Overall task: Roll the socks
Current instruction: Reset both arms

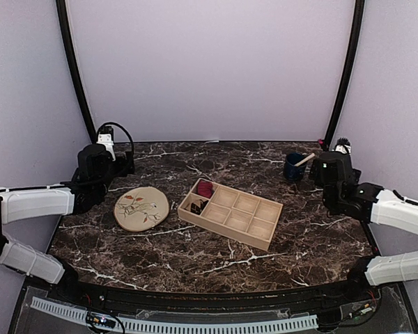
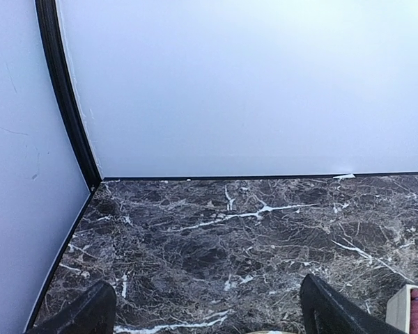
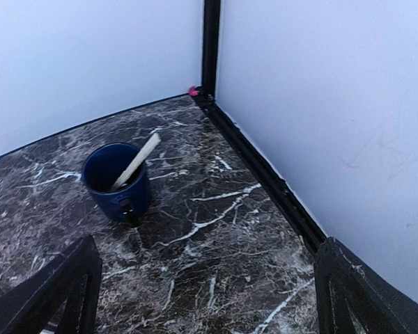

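On the marble table, the wooden tray holds both socks at its left end: the black sock in the nearer compartment, the magenta sock just behind. Farther back, well apart from the tray on either side, the left gripper and right gripper gape wide, empty.

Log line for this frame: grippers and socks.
left gripper open, empty | right gripper open, empty | magenta sock and dark sock in tray left-end compartments
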You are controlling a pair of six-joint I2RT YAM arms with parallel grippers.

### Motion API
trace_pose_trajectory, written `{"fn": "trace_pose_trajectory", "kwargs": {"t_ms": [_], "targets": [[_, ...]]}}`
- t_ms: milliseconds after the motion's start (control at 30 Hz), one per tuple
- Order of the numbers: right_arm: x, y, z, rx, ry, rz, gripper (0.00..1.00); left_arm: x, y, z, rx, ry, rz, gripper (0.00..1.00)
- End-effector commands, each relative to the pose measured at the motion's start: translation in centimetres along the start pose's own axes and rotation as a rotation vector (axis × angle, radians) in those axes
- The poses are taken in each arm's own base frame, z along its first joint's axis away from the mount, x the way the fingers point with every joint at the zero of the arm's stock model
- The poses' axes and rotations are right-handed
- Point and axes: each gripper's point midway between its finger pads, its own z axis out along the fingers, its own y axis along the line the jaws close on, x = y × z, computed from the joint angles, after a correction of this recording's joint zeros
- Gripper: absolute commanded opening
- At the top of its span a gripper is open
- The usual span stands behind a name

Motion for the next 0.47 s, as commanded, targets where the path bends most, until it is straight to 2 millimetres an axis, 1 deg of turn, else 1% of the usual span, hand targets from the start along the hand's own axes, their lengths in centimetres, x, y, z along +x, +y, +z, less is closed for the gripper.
{"fn": "trace_pose_trajectory", "kwargs": {"t_ms": [0, 200, 333, 433], "targets": [[-0.5, -2.9, 0.0, 0.186, -0.043, 0.090, 0.99, -1.7, 1.1, 0.2, -0.047, -0.102, -0.013, 0.95], [0.4, -2.9, 0.4, 0.236, -0.029, 0.081, 0.99, -1.0, 2.0, 0.2, -0.071, -0.106, -0.001, 0.97], [0.5, -2.5, 0.5, 0.207, -0.035, 0.062, 0.99, -1.0, 2.2, 0.2, -0.078, -0.108, 0.008, 0.97], [0.5, -2.5, 0.4, 0.189, -0.042, 0.079, 0.99, -1.0, 2.2, 0.2, -0.080, -0.108, 0.008, 0.97]]}}
